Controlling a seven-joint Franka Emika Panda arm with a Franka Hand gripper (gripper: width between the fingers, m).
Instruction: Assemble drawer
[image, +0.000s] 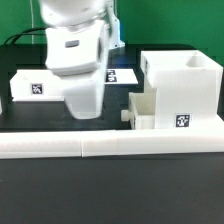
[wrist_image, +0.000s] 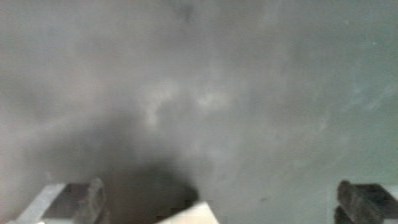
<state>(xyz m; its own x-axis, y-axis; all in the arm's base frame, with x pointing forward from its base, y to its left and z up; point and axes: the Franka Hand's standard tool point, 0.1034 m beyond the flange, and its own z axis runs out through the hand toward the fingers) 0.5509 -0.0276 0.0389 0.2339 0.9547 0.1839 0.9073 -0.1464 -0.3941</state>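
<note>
Exterior view: a black bench (image: 20, 115) carries white kit parts, with the arm (image: 75, 45) at 11 o'clock.
Housing: the cube-shaped housing (image: 190, 85) stands upright at 3 o'clock with its open top showing and a square tag low on its near face.
Tray: one tray (image: 147, 110) sits against the housing's 9 o'clock side, touching it. I cannot tell how far in it is.
Knob: a small round knob (image: 125, 117) projects from the tray toward 9 o'clock.
Other part: a low white tagged part (image: 35, 85) lies at 9 o'clock, partly hidden behind the arm and well apart from the housing.
Border bar: a long white bar (image: 110, 147) runs along the 6 o'clock edge.
Gripper: in the wrist view the gripper (wrist_image: 222, 197) is spread wide and grips nothing. Its dark fingers (wrist_image: 75, 200) sit over a blurred grey surface.
Unclear: a white corner (wrist_image: 187, 215) shows between the fingers, nearer one of them. It is too blurred to identify.
</note>
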